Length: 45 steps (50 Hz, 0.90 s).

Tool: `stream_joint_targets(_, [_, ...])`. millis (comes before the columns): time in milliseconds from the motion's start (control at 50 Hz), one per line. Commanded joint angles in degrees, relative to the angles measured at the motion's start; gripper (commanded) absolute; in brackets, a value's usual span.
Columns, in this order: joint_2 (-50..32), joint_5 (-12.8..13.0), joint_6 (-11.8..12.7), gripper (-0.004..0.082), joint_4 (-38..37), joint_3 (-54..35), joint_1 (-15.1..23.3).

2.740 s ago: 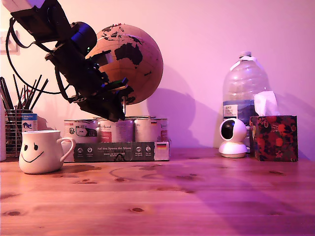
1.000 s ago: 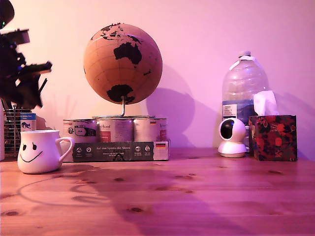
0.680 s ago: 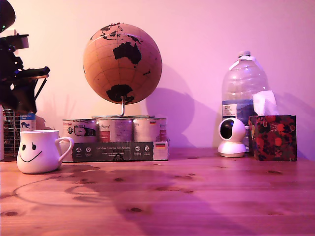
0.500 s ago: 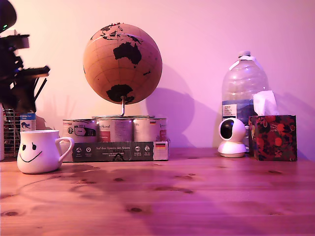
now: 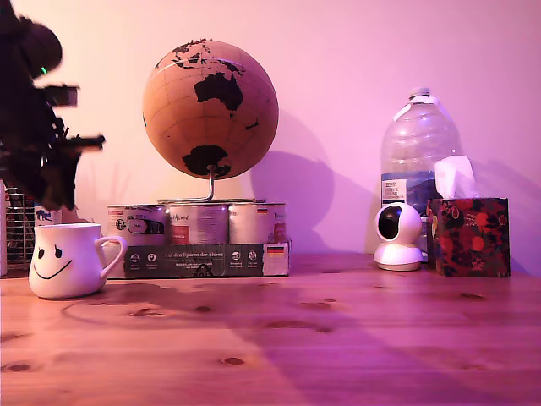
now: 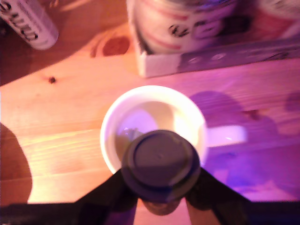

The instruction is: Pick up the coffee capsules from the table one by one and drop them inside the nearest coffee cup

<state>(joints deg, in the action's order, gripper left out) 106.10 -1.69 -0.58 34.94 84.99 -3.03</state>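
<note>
A dark capsule (image 6: 161, 165) is held clamped in the end effector (image 6: 161, 199) above the coffee cup (image 6: 153, 131); off-centre release risks a rim strike and bounce onto the tabletop (image 6: 70, 122)

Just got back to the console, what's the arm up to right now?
The gripper holds a dark round coffee capsule in its jaws, directly above the open mouth of the white smiley coffee cup. In the exterior view the arm hangs over that cup at the view's left edge, on the wooden table. The capsule has not been let go yet. Something lies inside the cup, too blurred to identify. No other capsules show on the table.
</note>
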Motion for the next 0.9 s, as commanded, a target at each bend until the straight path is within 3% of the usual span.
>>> stream_joint_targets(0, [1.86,0.76,-0.42,0.0181,0.39,1.51,-0.24])
stream_joint_targets(120, [3.8,0.9,-0.42,0.0181,1.68,3.45,-0.26])
stream_joint_targets(140, [4.15,0.9,-1.42,0.0181,1.95,3.74,-0.26])
stream_joint_targets(660, [5.55,0.59,-1.4,0.0181,-0.2,4.26,-0.52])
stream_joint_targets(880, [5.55,-1.57,-1.38,0.0181,-0.15,4.26,-0.55])
